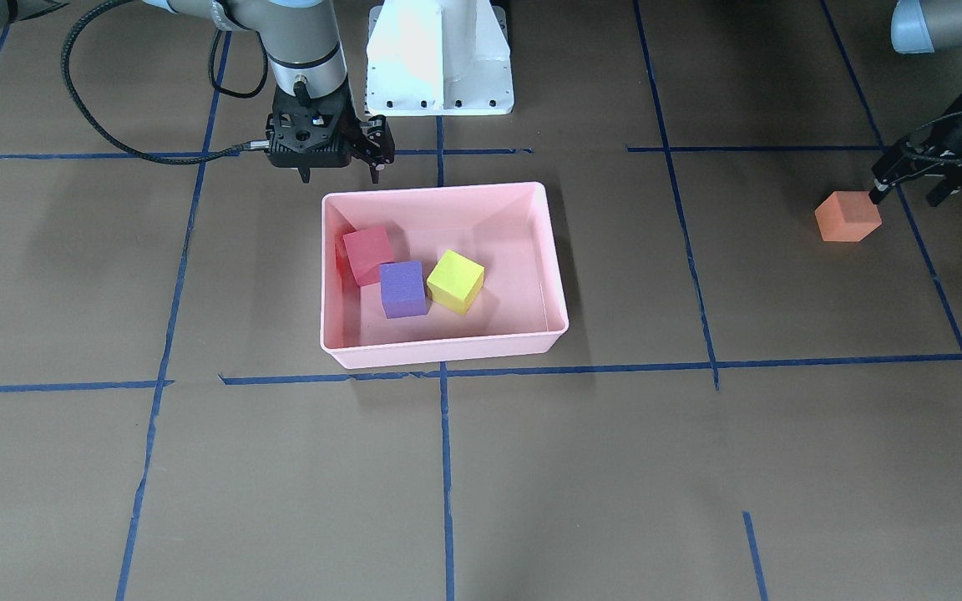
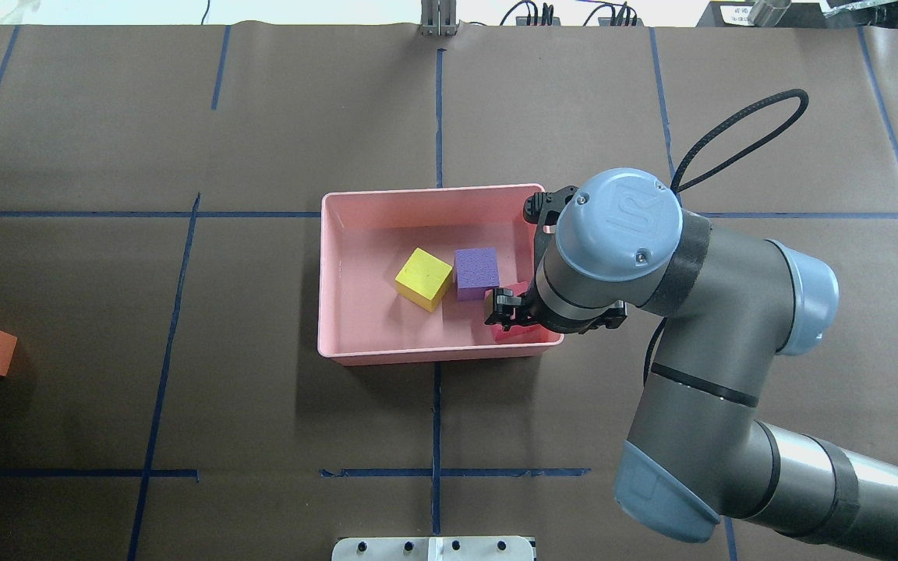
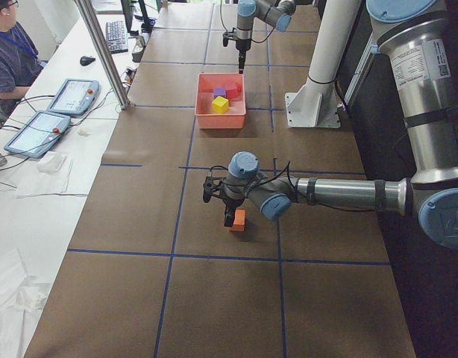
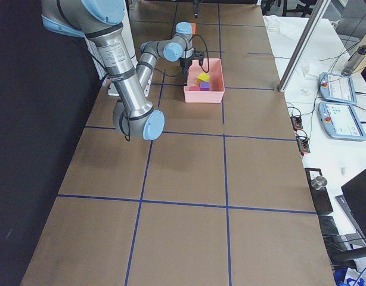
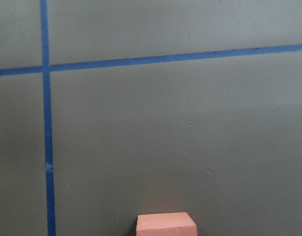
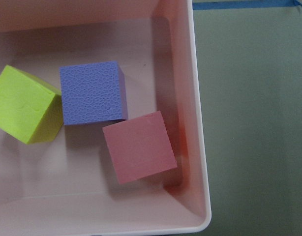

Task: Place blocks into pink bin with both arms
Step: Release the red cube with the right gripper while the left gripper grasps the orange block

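- From the front camera: shows a shallow rectangular light-pink plastic bin (image 1: pixel 444 355) at the middle of a brown paper-covered bench (image 1: pixel 615 484) crossed by blue tape lines (image 1: pixel 446 467).
- Finds three of the blocks on its floor: a small red-pink foam cube (image 1: pixel 367 253) by the wall on the right arm's side, a purple foam cube (image 1: pixel 402 288) touching it, and a yellow foam cube (image 1: pixel 455 280) just beside the purple one.
- Puts the black two-finger right gripper (image 1: pixel 341 174) above the bin's rim on the robot's side, fingers released and empty.
- Shows an orange foam cube (image 1: pixel 847 215) out on the bench, well apart from the bin, with the black left gripper (image 1: pixel 908 194) just beside it. Fingers spread and grasping nothing, one fingertip at the cube's upper corner. Cannot tell whether touching.
- From overhead: hides the bin's right end under the grey tubular right arm (image 2: pixel 683 312), with one spread finger over the red-pink cube. Cuts the orange cube off at the left edge.
- From the left end: sets the left gripper above the orange cube, the cube on the bench below it.
- From the right end: too small to judge the fingers.
- From the left wrist: catches only the orange cube's top at the bottom edge.
- From the right wrist: looks down on the red-pink cube near a bin corner, with the purple cube's corner meeting its edge.
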Controlling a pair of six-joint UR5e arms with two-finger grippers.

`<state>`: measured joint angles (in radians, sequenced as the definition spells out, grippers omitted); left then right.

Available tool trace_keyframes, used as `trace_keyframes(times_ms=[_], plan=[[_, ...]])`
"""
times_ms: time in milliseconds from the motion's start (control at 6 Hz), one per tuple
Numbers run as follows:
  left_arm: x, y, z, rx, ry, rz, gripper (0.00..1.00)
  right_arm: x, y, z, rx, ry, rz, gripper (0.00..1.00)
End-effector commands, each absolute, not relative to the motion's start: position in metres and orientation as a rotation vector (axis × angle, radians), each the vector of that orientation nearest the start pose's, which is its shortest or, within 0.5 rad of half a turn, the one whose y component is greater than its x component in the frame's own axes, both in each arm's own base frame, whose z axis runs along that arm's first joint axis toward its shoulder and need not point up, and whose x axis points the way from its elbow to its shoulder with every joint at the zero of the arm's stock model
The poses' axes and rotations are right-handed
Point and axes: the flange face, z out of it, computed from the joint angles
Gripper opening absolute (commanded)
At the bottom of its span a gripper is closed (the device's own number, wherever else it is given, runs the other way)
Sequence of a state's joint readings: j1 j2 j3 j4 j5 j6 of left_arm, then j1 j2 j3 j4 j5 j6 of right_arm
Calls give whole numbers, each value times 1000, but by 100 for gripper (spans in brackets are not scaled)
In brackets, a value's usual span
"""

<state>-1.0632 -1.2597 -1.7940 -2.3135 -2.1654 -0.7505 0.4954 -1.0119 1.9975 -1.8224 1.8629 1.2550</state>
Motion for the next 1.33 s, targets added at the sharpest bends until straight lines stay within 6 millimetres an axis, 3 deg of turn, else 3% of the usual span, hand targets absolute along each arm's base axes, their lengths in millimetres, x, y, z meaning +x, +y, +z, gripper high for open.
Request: trace_keyframes(times_ms=[0, 833, 1000, 1167], plan=[[152, -367, 616, 138, 848, -4, 100, -459, -368, 204, 30, -774, 66, 100], [186, -355, 652, 54, 809, 59, 100, -456, -369, 207, 31, -775, 68, 100], [187, -356, 652, 58, 807, 58, 96, -456, -369, 208, 31, -773, 68, 100], [191, -360, 655, 63, 799, 60, 80, -456, -369, 208, 31, -773, 68, 100]])
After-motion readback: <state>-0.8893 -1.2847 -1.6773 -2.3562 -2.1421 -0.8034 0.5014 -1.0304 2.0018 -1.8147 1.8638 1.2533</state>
